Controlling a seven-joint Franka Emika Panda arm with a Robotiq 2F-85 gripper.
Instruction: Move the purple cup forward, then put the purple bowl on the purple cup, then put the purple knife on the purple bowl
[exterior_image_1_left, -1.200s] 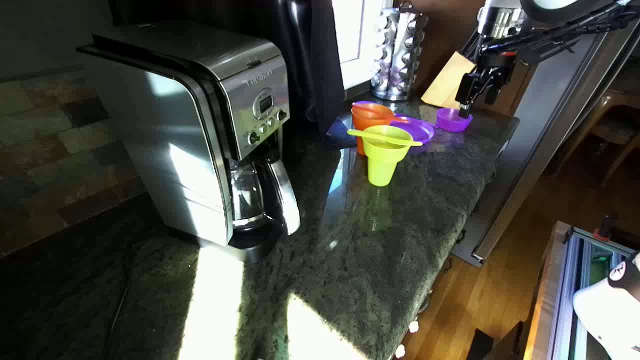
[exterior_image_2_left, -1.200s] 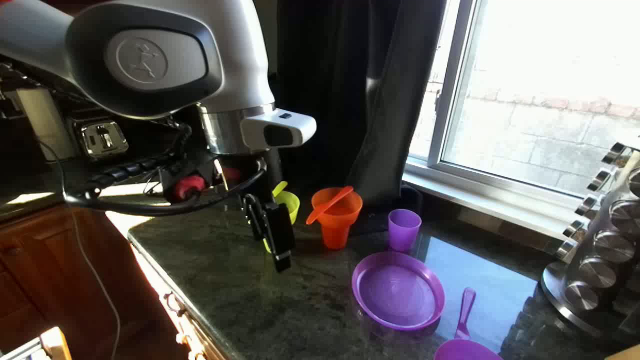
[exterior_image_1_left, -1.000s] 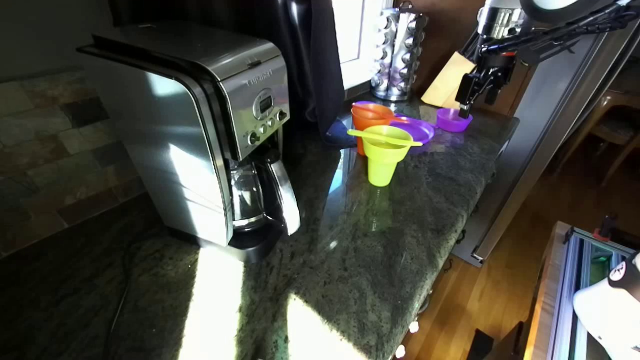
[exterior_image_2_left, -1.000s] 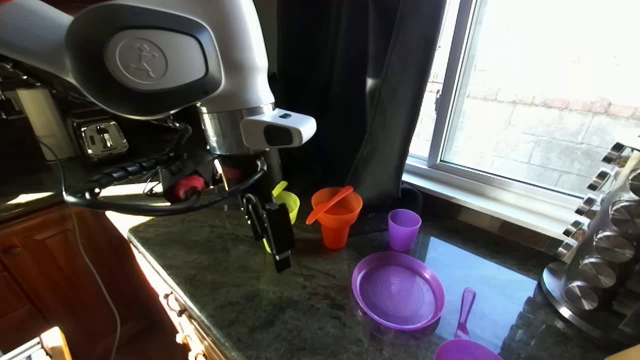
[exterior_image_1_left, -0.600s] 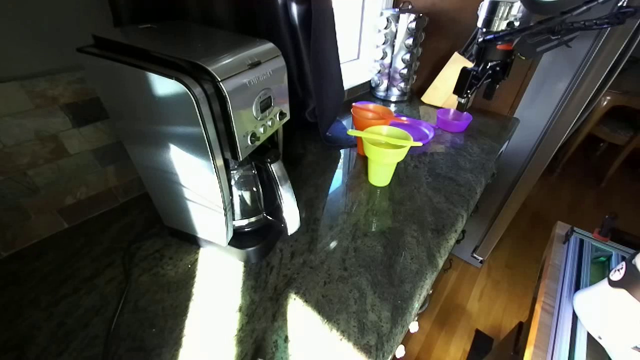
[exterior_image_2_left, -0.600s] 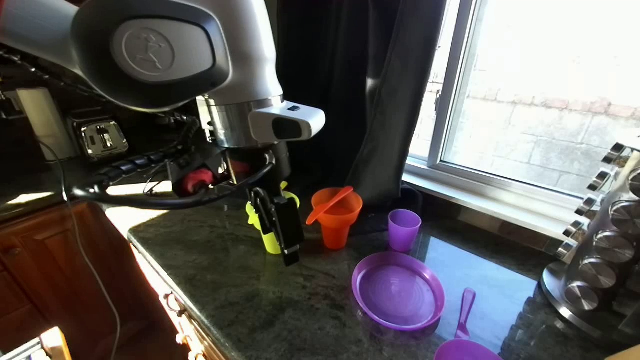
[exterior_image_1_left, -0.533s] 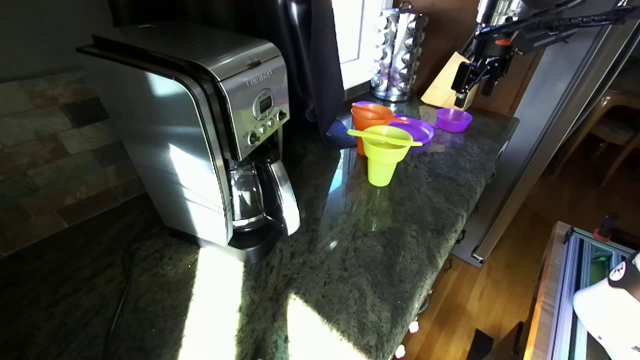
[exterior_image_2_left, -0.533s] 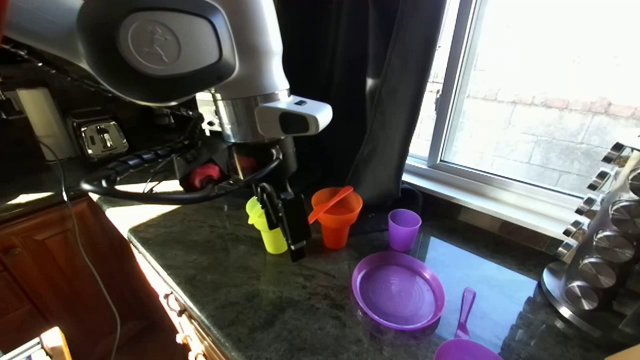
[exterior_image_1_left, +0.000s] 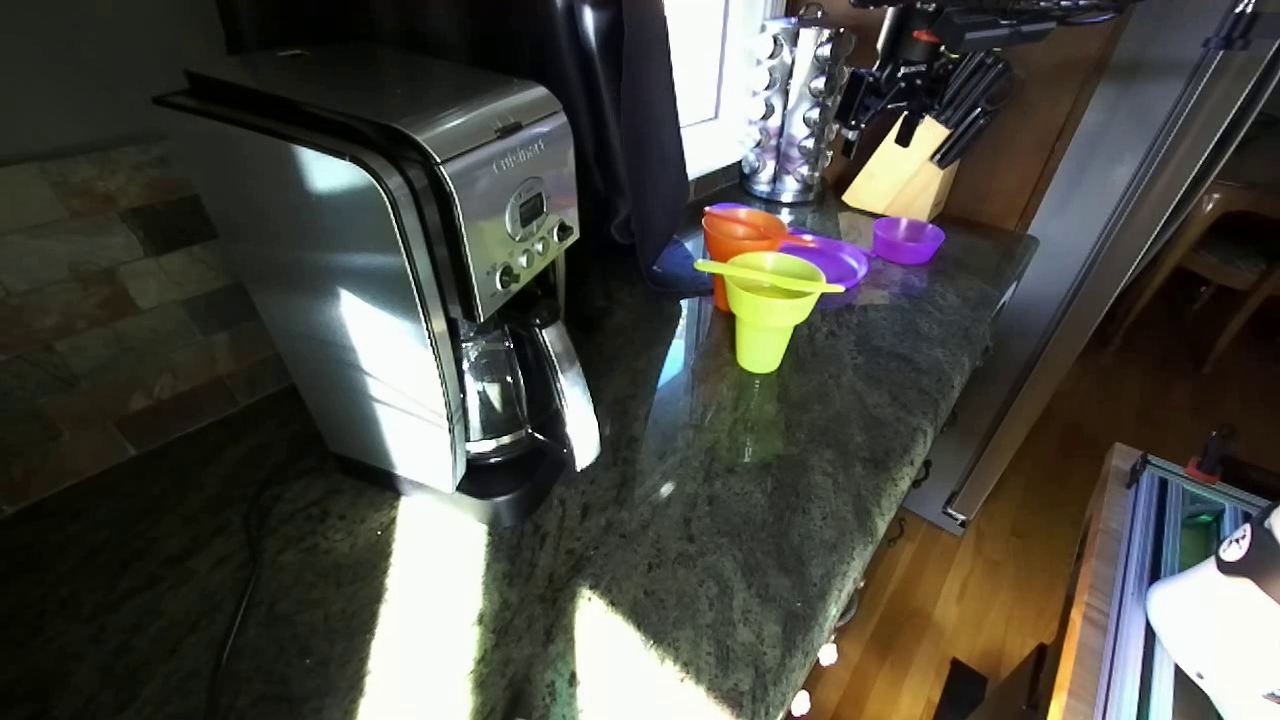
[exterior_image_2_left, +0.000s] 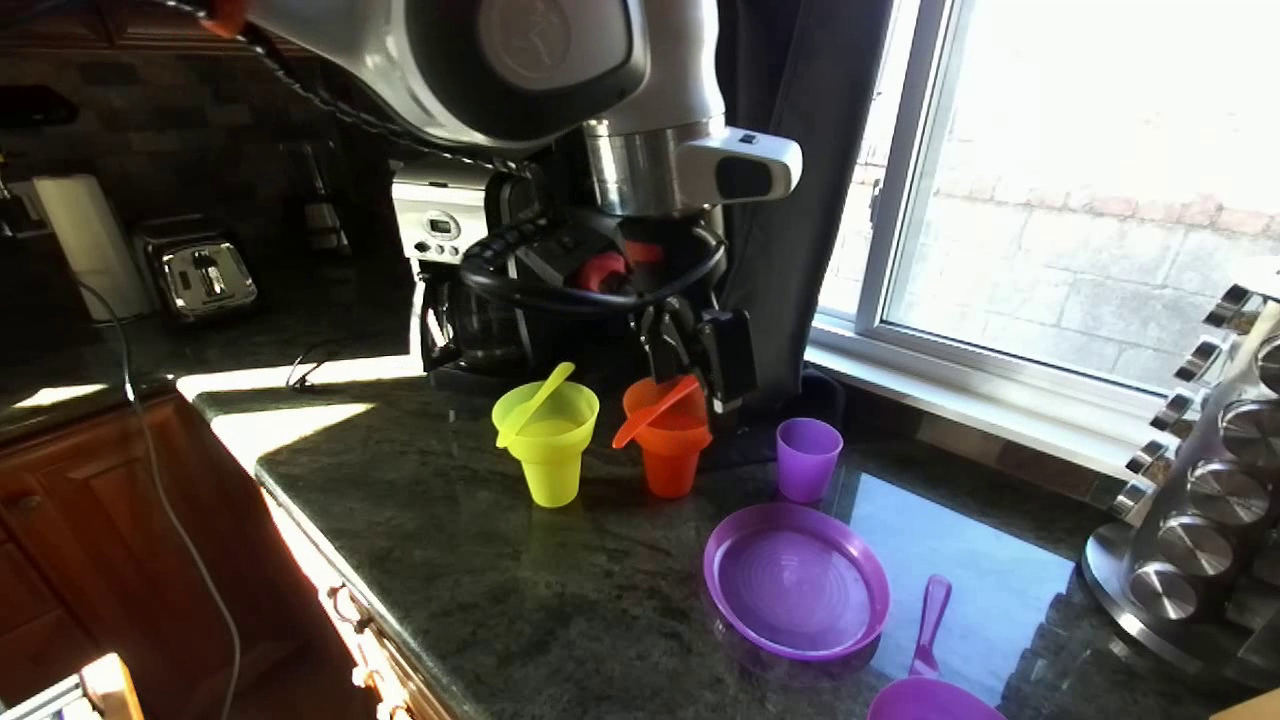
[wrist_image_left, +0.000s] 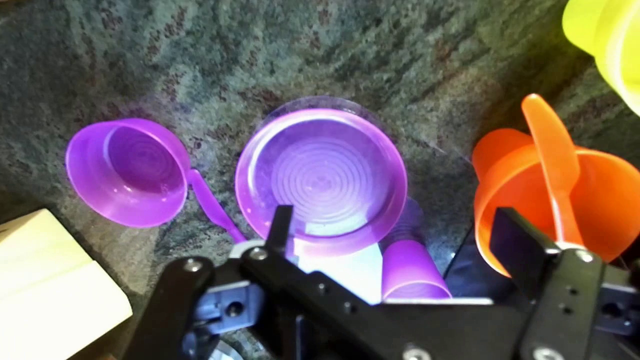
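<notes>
The purple cup (exterior_image_2_left: 808, 460) stands upright near the window, beyond the wide purple plate (exterior_image_2_left: 797, 580). In an exterior view only a sliver of the cup (exterior_image_1_left: 728, 207) shows behind the orange stack. The purple bowl (wrist_image_left: 145, 200) sits on the other side of the plate in the wrist view; an exterior view cuts it off at the bottom edge. Between bowl and plate lies the purple knife (wrist_image_left: 212, 210), its handle upward in an exterior view. Well above the counter, my gripper (wrist_image_left: 395, 209) is spread wide, its fingers (wrist_image_left: 522, 247) empty. The cup (wrist_image_left: 412, 267) shows between them.
An orange bowl (exterior_image_2_left: 672, 465) on an orange cup, topped by a knife, stands close below the gripper. Beside it is a yellow-green stack (exterior_image_1_left: 765, 320). A spice rack (exterior_image_1_left: 790, 110), wooden knife block (exterior_image_1_left: 905, 170) and coffee maker (exterior_image_1_left: 430, 250) stand around the counter.
The arm has risen and swung away from the counter's front edge, toward the curtain and window. The gripper stays open. Cup, plate, bowl and knife have not moved.
</notes>
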